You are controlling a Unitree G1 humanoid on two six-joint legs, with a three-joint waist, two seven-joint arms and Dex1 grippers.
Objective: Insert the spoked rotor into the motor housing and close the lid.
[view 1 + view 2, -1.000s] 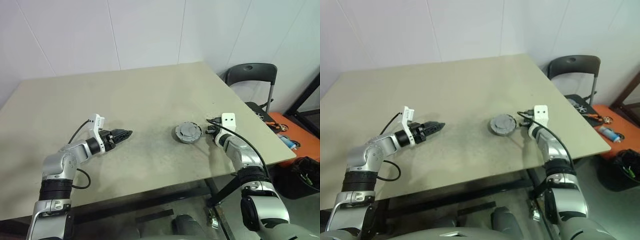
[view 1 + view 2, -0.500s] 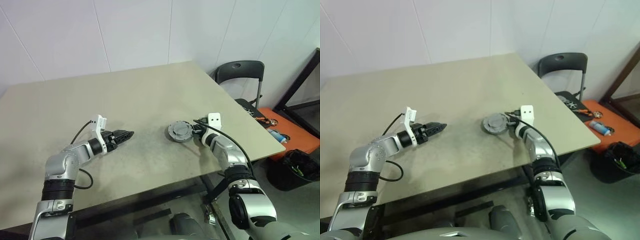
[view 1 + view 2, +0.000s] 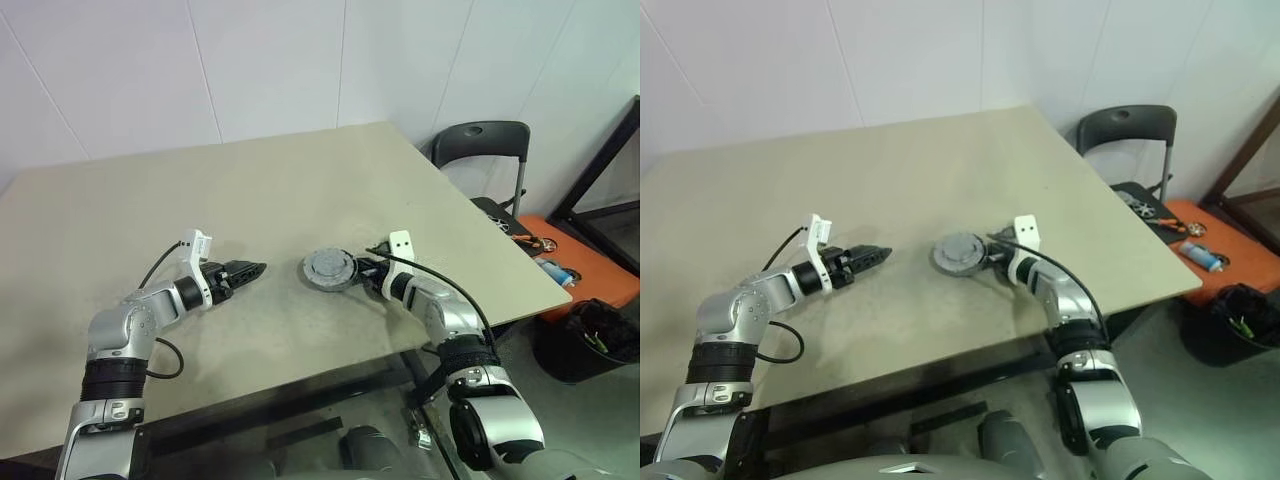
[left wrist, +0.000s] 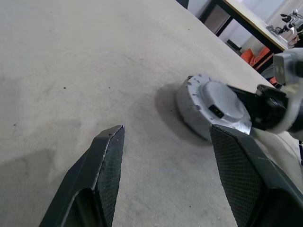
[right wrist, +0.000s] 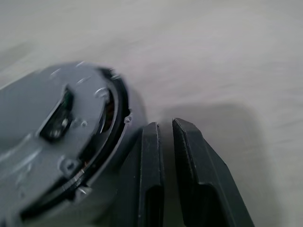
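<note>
Fingers (image 5: pixel 182 179) beside lid (image 5: pixel 52 142), windings underneath

no readable text, no labels, no brands, no numbers, no signs on anything

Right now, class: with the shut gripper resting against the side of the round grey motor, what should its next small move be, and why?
Probably a short further nudge toward the open left gripper. The right gripper is shut and touches the side of the motor, whose lid is already on, and bare table separates the motor from the left gripper.
</note>
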